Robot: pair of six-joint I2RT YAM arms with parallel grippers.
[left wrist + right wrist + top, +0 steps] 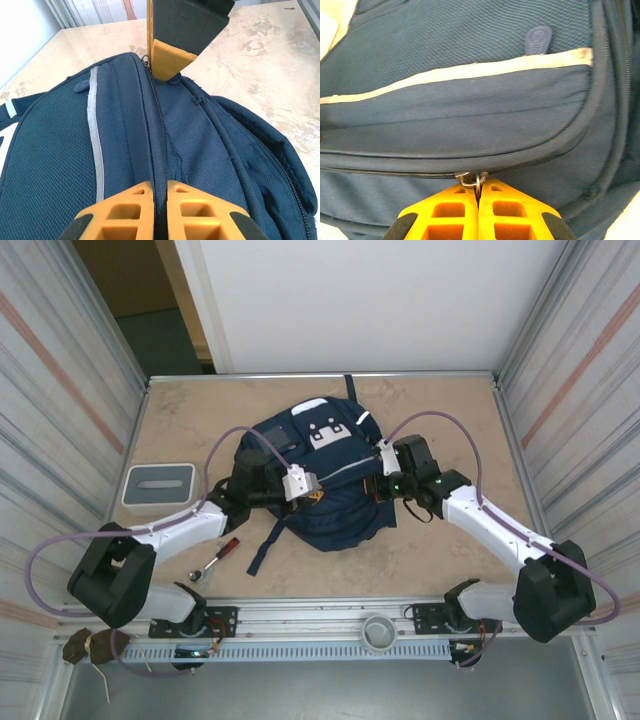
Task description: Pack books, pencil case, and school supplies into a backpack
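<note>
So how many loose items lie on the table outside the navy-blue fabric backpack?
2: a grey rectangular tray at the left of the table, and a red-handled metal tool near the front, left of the backpack. Others may hide under the backpack.

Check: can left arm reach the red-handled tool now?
Probably not yet: left gripper is clamped on the backpack seam. The tool lies uncovered beside that arm, so releasing should suffice.
</note>
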